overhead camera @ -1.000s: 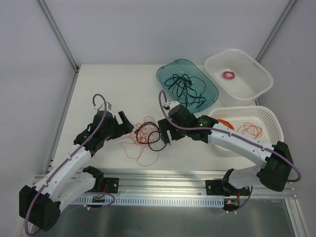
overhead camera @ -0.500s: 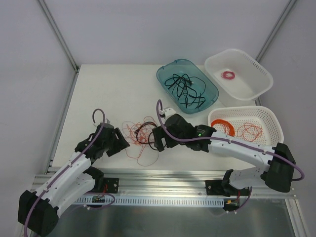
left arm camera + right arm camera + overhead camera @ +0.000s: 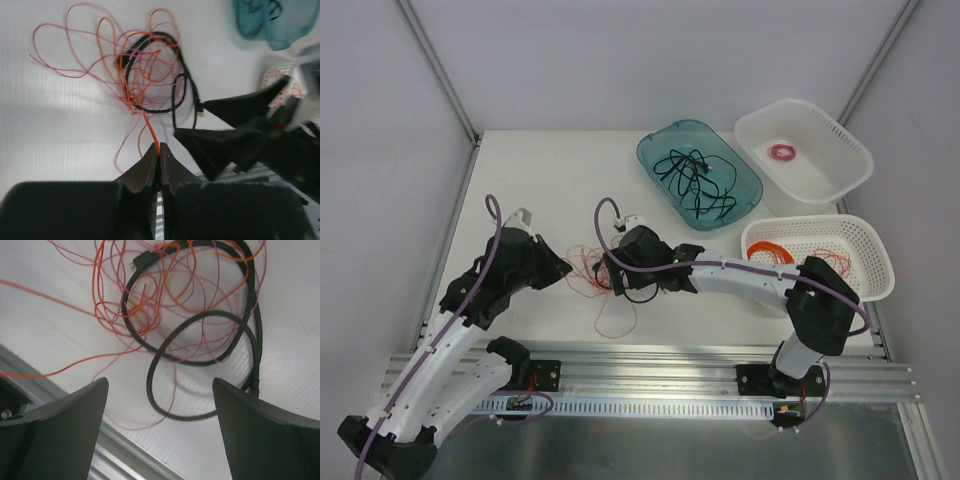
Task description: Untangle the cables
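Note:
The cables lie as a loose tangle [image 3: 603, 272] of thin red wires and a black cord on the white table, between my two grippers. In the left wrist view the tangle [image 3: 150, 70] is ahead of my left gripper [image 3: 159, 148], which is shut on one orange-red wire running taut from the knot. My left gripper [image 3: 563, 272] sits just left of the tangle. My right gripper [image 3: 614, 273] hovers over the tangle's right side. Its jaws [image 3: 160, 382] stand wide open above a loop of the black cord [image 3: 150, 390], holding nothing.
A teal tray [image 3: 650, 150] holding black cables stands at the back. A white basket [image 3: 840, 130] with a small pink coil [image 3: 782, 152] is at the back right. A second white basket [image 3: 880, 262] holds an orange coil [image 3: 775, 252]. The table's metal front rail [image 3: 650, 355] runs close by.
My left gripper rose beside the tangle, shut on a red wire. My right arm swung left, from the tangle's right edge to over it, jaws still open.

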`<action>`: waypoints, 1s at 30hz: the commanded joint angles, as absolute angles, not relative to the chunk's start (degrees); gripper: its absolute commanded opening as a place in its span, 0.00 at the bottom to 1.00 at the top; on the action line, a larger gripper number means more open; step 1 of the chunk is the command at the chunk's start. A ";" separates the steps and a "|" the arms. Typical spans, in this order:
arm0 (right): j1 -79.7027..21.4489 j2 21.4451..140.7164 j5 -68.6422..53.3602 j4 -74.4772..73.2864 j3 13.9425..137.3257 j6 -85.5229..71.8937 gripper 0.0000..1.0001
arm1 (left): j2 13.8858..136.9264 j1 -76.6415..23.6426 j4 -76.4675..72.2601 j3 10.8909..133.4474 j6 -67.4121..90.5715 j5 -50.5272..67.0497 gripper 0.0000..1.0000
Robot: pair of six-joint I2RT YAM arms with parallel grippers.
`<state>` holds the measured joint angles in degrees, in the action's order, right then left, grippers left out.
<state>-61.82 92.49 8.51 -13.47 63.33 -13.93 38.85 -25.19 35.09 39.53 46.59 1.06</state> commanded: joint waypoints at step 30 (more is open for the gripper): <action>-45.62 103.36 15.82 -13.54 55.90 -31.55 0.51 | 58.71 -25.66 47.28 115.74 19.52 -21.52 0.00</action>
